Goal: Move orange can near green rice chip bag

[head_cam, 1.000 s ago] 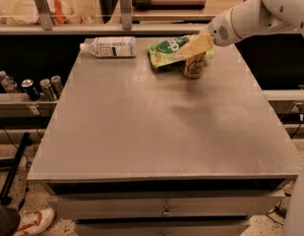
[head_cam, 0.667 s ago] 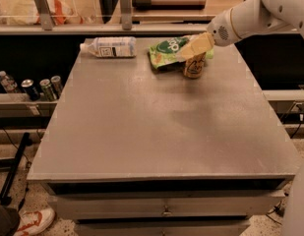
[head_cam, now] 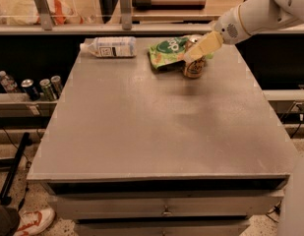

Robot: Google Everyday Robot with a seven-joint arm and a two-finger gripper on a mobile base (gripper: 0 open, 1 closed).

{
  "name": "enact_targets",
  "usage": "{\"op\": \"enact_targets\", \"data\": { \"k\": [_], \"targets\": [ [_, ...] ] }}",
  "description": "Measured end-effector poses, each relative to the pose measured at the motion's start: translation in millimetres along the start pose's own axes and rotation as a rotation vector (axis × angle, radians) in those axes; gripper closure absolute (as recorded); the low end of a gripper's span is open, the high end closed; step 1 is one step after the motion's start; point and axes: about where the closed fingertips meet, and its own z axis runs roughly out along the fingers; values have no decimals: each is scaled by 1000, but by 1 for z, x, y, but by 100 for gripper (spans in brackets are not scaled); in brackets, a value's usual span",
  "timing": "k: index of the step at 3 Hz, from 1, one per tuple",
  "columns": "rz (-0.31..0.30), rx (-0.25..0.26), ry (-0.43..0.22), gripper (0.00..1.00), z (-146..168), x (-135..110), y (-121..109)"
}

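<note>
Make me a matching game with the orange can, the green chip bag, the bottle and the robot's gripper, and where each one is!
1. orange can
2. green rice chip bag
3. clear plastic bottle
4. gripper

A. lying on its side at the back left of the table
B. right at the can's top
C. standing upright beside the bag's right edge
D. lying flat between bottle and can

Pairs: 1-C, 2-D, 3-A, 4-B

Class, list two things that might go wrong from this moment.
1. The gripper sits at the top of the orange can; pulling away sideways might tip it.
2. The can stands right beside the green rice chip bag, so a nudge may push the bag.
</note>
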Motion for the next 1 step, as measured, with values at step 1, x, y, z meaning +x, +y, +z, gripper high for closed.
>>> {"op": "enact_targets", "data": {
  "k": [1],
  "targets": [
    [-7,-25,23,0,-10,11,0]
  ]
}}
